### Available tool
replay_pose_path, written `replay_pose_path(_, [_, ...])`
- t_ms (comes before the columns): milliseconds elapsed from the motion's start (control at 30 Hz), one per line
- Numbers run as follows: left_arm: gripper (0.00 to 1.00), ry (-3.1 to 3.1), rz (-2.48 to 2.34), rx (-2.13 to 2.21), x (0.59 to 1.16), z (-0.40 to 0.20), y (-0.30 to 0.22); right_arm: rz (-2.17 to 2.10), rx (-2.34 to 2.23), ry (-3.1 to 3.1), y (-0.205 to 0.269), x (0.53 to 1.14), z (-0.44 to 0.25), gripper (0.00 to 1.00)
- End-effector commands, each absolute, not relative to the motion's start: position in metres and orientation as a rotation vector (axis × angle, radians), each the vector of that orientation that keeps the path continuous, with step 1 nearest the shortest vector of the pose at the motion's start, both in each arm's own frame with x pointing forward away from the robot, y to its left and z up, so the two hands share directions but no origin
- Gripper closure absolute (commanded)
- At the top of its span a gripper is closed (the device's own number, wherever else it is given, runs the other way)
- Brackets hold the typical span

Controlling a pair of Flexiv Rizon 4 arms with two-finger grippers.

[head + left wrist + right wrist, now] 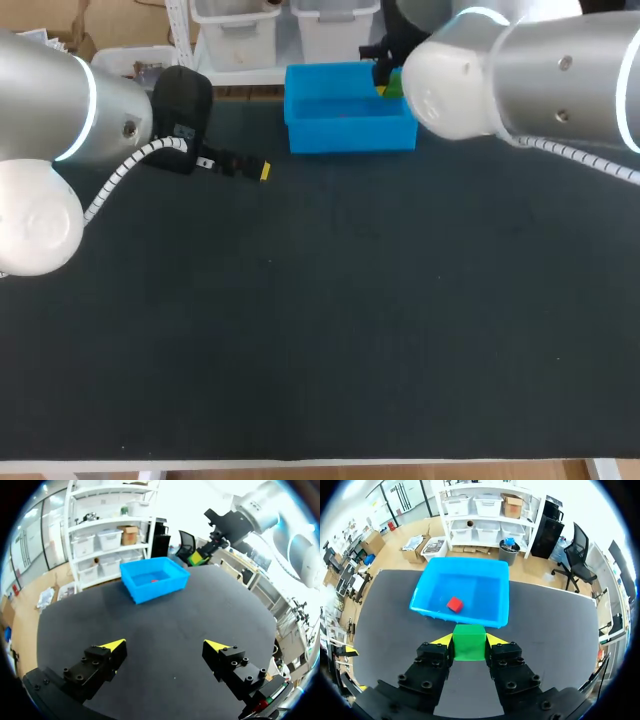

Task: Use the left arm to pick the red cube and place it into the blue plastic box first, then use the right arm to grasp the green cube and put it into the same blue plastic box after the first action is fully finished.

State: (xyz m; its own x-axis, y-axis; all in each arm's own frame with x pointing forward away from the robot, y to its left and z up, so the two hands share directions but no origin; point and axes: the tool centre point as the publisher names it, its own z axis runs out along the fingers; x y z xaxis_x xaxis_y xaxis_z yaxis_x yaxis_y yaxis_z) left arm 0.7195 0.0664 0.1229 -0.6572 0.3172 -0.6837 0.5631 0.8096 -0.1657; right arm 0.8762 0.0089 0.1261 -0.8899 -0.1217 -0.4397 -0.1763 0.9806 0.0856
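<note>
The red cube lies on the floor of the blue plastic box, which stands at the far edge of the table. The green cube is clamped between both fingers of the right hand and held in the air close by the box's right side. The left hand hangs over the table left of the box, spread wide and holding nothing.

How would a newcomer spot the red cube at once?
Find the blue box at the table's far edge. The red cube lies alone on its floor. The green cube is outside, held in the jaws of the right gripper.
</note>
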Motion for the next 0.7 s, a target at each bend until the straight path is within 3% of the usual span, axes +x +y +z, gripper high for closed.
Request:
replay_pose_path(33, [0.00, 2.323, -0.495, 0.651, 0.720, 0.122, 0.068, 0.161, -0.229, 2.724, 0.017, 0.907, 0.116, 1.00])
replay_pose_path(700, [0.00, 2.323, -0.495, 0.651, 0.720, 0.122, 0.068, 0.141, -0.233, 2.779, 0.008, 0.967, 0.080, 1.00])
